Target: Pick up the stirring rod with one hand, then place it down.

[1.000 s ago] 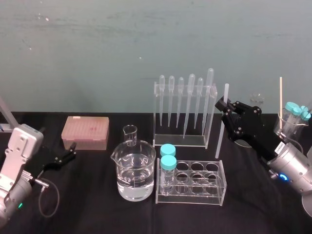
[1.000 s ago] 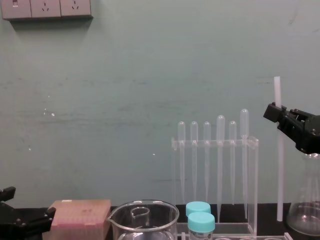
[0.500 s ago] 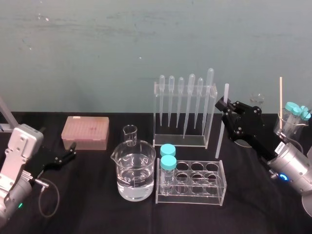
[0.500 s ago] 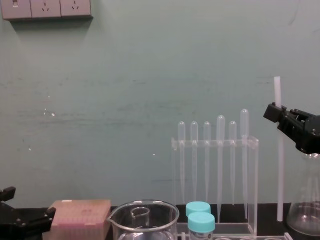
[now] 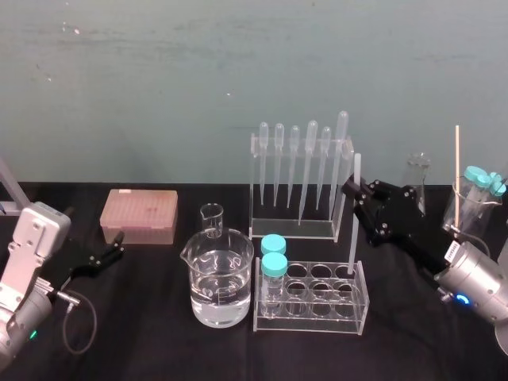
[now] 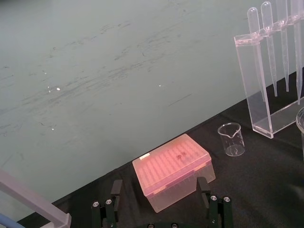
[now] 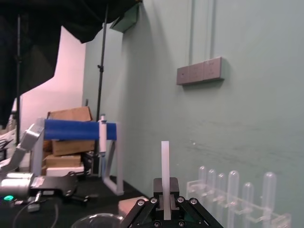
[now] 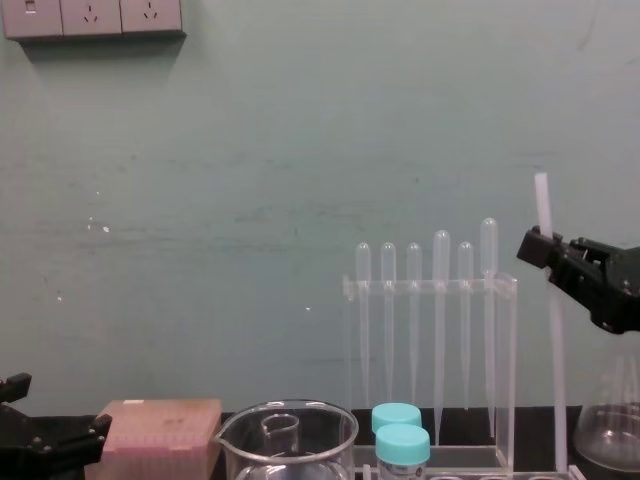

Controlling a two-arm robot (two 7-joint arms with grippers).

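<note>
Right gripper (image 5: 354, 190) pinching stirring rod (image 5: 353, 232), thin, translucent white, upright, tip perhaps in tube rack (image 5: 311, 320)

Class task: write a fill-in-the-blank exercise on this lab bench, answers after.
The black gripper on the robot's ____ side holds the long translucent-white stirring rod.
The tall clear pipette rack holds ____ pipettes.
The other, idle gripper sits near the ____ plastic tip box.
Missing words: right; six; pink.
</note>
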